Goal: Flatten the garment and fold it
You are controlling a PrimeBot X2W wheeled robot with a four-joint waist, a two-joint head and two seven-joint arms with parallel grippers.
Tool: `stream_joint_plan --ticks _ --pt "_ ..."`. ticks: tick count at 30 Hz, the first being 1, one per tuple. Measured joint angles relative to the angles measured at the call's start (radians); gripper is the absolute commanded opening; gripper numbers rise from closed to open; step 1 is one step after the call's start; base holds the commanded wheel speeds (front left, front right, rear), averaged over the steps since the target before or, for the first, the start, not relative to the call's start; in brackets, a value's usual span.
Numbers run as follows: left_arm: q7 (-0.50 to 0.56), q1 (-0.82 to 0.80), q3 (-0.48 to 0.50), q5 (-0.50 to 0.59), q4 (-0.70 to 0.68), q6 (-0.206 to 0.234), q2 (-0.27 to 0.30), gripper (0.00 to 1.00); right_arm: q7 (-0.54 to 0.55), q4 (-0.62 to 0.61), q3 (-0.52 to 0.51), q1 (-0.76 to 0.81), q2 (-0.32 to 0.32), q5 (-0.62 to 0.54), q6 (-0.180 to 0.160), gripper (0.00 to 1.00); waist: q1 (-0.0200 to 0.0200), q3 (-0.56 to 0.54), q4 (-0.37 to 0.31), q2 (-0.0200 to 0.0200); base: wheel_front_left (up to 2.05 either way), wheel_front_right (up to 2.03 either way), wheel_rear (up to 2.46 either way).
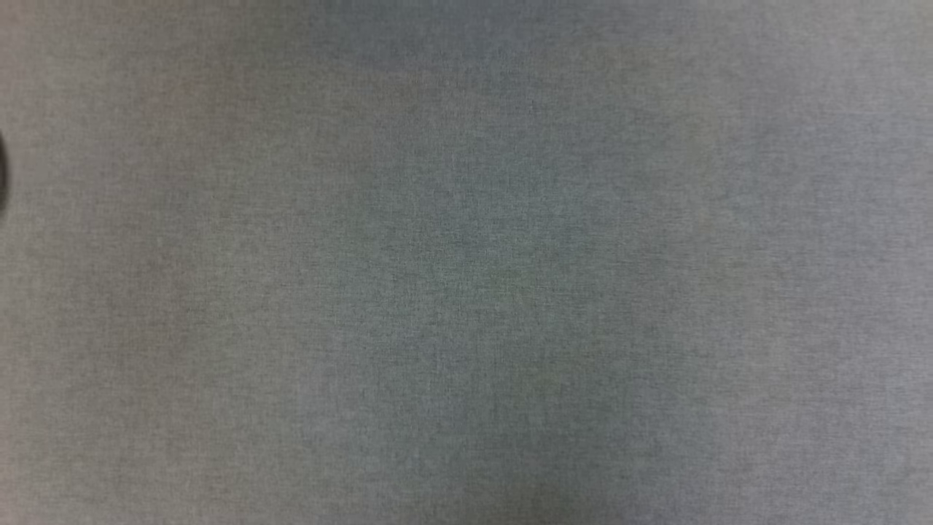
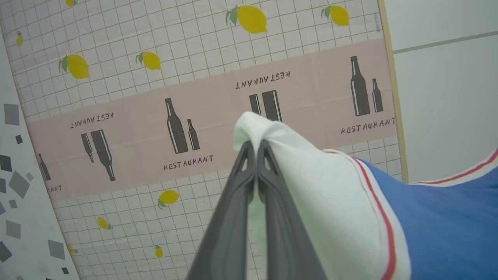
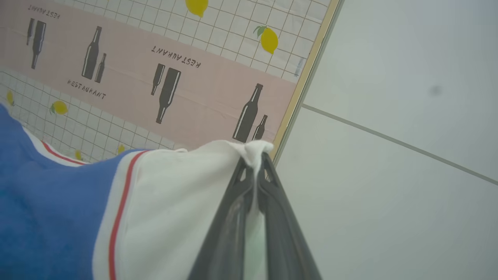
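Lemon-print cloth (image 2: 194,46) beyond — L gripper (image 2: 255,144), R gripper (image 3: 255,159) pinch garment (image 2: 447,225) by sleeves.

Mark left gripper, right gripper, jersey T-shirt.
left gripper (image 2: 255,147): left wrist view, between jaw tips.
right gripper (image 3: 255,162): right wrist view, between jaw tips.
jersey T-shirt (image 2: 447,225): left wrist view, blue body panel.

Open room in front of the lemon-print cloth (the garment (image 2: 447,225) blocks one side).

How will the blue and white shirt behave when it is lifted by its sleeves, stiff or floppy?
Probably floppy: the white sleeve of the garment bunches and drapes over the left gripper. Likely light, since the right gripper pinches only a small fold. It may sag between them.
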Motion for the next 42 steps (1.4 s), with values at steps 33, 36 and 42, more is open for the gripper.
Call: stream_joint_plan --ticks 33,36,42 --pt "0.0 1.599 0.45 -0.002 -0.322 -0.052 -0.119 0.0 0.0 -0.435 0.053 1.426 -0.109 0.154 0.0 0.0 -0.0003 -0.435 -0.012 0.0 0.0 0.0 0.0" --pt "0.0 1.683 0.453 -0.004 -0.325 -0.047 -0.12 0.0 0.006 -0.459 0.027 1.532 -0.112 0.154 0.0 0.0 -0.0003 -0.466 -0.015 0.0 0.0 0.0 0.0" --pt "0.0 1.782 0.494 0.004 -0.332 -0.038 -0.133 0.0 0.033 -0.503 -0.038 1.69 -0.109 0.148 0.0 0.0 -0.0003 -0.506 -0.021 0.0 0.0 0.0 0.0"
